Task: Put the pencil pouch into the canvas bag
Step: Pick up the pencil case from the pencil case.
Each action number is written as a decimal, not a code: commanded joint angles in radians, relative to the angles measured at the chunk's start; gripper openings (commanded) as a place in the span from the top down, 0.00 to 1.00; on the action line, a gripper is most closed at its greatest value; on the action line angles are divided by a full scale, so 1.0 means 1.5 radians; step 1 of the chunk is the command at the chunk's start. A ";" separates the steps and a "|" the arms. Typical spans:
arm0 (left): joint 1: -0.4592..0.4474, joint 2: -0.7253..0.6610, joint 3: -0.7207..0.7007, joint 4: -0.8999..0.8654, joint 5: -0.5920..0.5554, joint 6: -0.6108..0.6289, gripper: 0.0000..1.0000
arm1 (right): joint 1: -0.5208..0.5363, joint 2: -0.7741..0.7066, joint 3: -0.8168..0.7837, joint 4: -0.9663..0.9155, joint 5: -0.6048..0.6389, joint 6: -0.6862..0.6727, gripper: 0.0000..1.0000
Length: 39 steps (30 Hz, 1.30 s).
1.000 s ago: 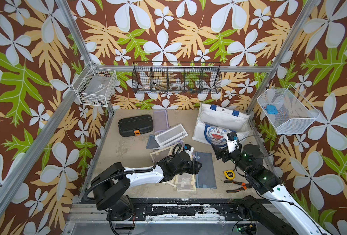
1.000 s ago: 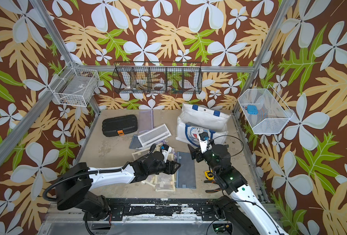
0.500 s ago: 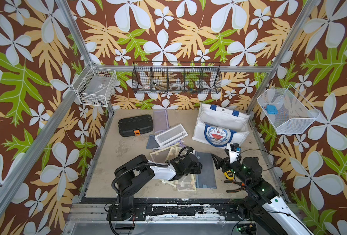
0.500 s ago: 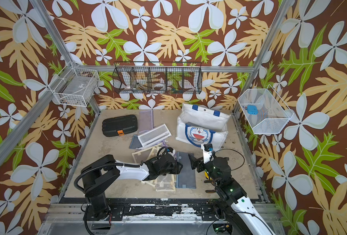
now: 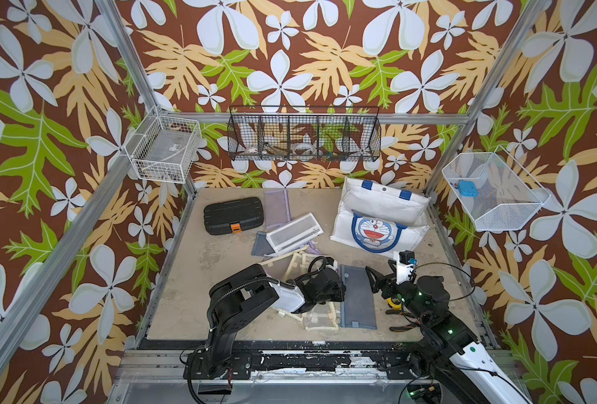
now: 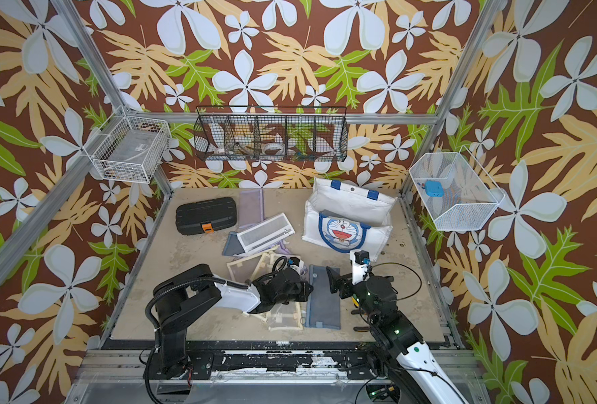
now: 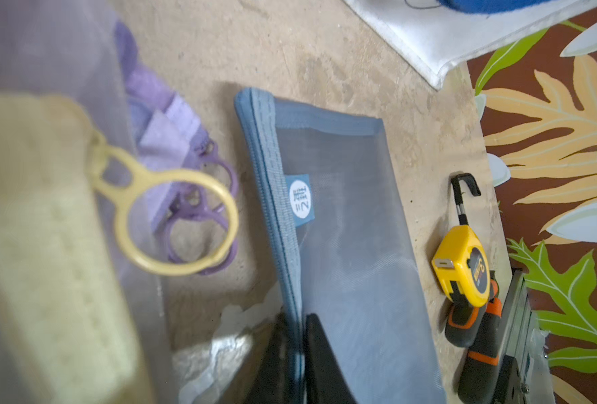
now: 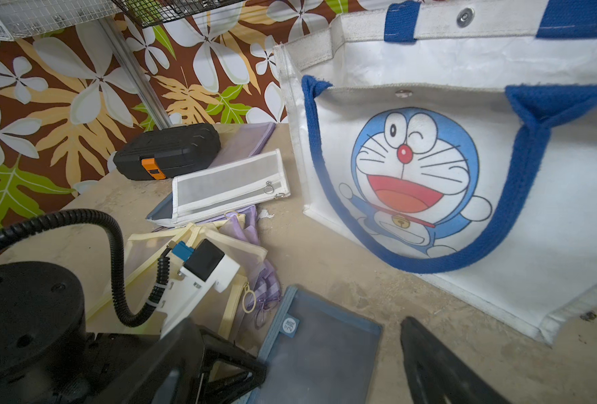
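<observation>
So, your left arm (image 5: 285,301) reaches low, left gripper (image 7: 299,337) clamped on the zipper edge of the pencil pouch (image 5: 359,304) on the table (image 5: 220,276); right gripper (image 5: 383,277) gapes beside it. Behind, the canvas bag (image 5: 343,227) stands open-mouthed.

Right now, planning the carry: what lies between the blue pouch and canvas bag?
Only bare tabletop separates the blue pouch from the canvas bag; right wrist view shows it.
</observation>
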State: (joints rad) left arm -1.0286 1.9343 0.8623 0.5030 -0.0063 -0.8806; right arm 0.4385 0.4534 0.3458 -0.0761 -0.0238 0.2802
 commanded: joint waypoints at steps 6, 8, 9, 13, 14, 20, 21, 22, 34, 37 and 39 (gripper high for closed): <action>0.001 -0.039 -0.033 0.069 0.039 -0.005 1.00 | 0.000 0.004 0.000 0.013 0.005 0.004 0.11; 0.001 -0.063 -0.039 0.074 0.051 0.012 1.00 | 0.001 0.000 -0.001 0.011 0.006 0.006 0.10; 0.000 -0.076 -0.044 0.078 0.055 0.019 1.00 | 0.000 -0.001 -0.001 0.011 0.005 0.007 0.11; 0.001 -0.153 -0.099 0.130 0.066 0.032 1.00 | 0.000 -0.010 0.000 0.018 -0.028 0.012 0.10; 0.001 -0.177 -0.117 0.147 0.066 0.034 1.00 | 0.000 -0.011 0.004 0.020 -0.043 0.013 0.10; 0.008 -0.354 -0.210 0.189 0.044 0.090 1.00 | 0.001 -0.007 0.029 0.063 -0.158 0.015 0.10; 0.012 -0.384 -0.220 0.181 0.035 0.102 1.00 | 0.000 -0.005 0.028 0.078 -0.178 0.014 0.11; 0.019 -0.412 -0.229 0.170 0.029 0.109 1.00 | 0.000 0.001 0.027 0.092 -0.197 0.017 0.11; 0.122 -0.596 -0.286 0.125 0.066 0.162 1.00 | 0.000 0.129 0.004 0.247 -0.375 0.076 0.10; 0.135 -0.625 -0.304 0.165 0.109 0.172 1.00 | 0.002 0.149 0.001 0.306 -0.419 0.111 0.09; 0.139 -0.644 -0.314 0.190 0.138 0.181 1.00 | 0.002 0.157 0.008 0.340 -0.439 0.129 0.09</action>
State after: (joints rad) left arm -0.8272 0.9928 0.4011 0.6994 0.1207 -0.6495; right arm 0.4397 0.6785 0.3466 0.2932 -0.6022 0.4156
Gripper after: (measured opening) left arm 0.069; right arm 0.909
